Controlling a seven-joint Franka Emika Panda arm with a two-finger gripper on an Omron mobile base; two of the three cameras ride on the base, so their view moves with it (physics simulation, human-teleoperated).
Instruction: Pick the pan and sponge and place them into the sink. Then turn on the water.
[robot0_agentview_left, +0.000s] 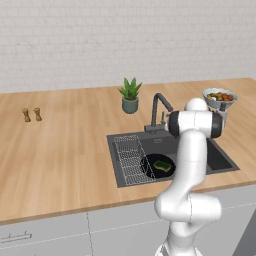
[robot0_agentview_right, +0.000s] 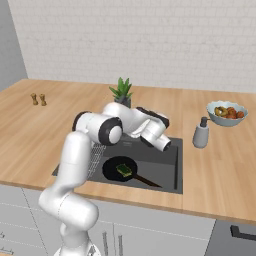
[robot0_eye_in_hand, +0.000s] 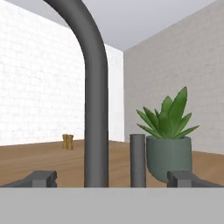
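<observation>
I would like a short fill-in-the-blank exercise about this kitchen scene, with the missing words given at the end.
1. The sponge lies on the ____, which sits in the sink.
2. The open gripper faces the dark curved ____.
3. No ____ runs from the spout.
4. Behind the sink stands a potted ____.

Missing words: pan; faucet; water; plant

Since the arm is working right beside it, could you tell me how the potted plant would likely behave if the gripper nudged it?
The potted plant would probably slide rather than roll, since its pot stands upright on the flat wooden counter. A push high up, at the leaves, might tip it, as the pot narrows toward its base. The leaves look thin and would likely bend.
</observation>
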